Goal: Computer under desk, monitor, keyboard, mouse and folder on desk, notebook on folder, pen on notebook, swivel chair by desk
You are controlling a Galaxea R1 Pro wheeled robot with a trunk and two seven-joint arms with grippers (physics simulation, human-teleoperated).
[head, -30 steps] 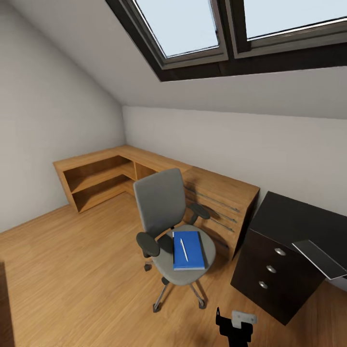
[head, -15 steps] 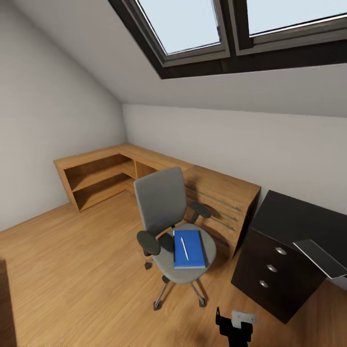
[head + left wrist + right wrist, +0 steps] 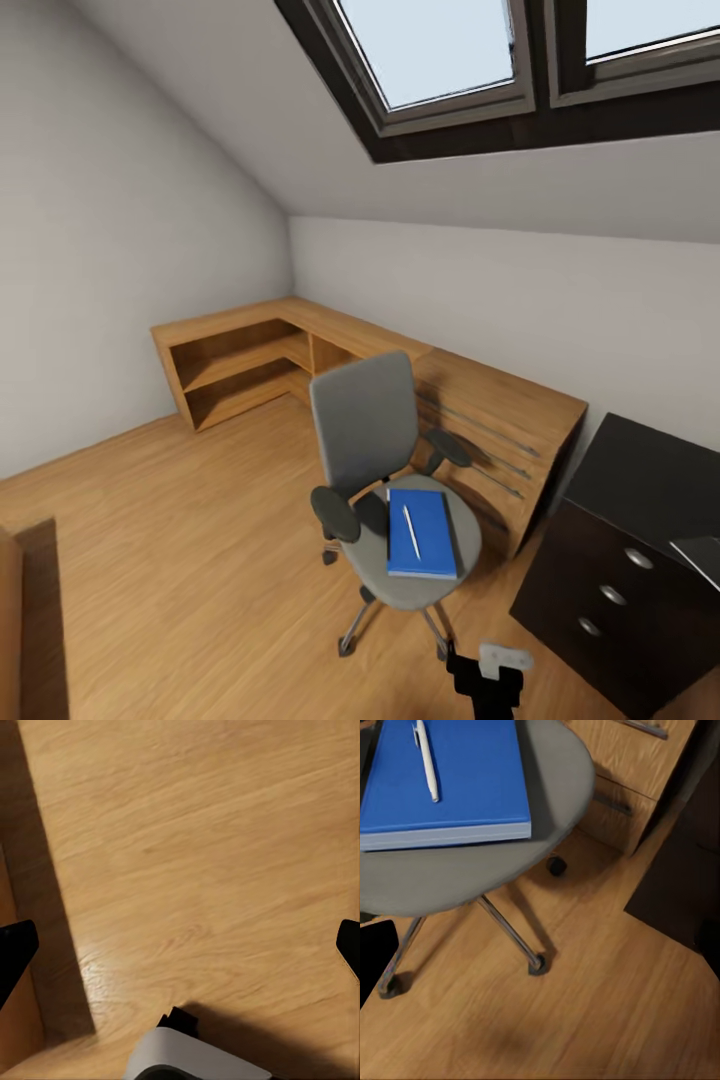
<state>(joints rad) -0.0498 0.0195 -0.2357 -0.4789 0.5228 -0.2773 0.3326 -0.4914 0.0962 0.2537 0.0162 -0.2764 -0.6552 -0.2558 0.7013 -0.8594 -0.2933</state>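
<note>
On the swivel chair seat: folder, pen atop; desk beside. Both grippers' fingers spread open over floor.

Grey swivel chair on wooden floor, blue folder flat on its seat, white pen on top

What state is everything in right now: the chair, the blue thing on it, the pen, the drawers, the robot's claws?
swivel chair: upright on the floor, apart from the desk.
folder: closed, flat on the seat.
pen: lying on the folder.
desk drawers: all shut.
wooden cabinet drawers: shut.
left gripper: open, over bare floor.
right gripper: open, holding nothing.
</note>
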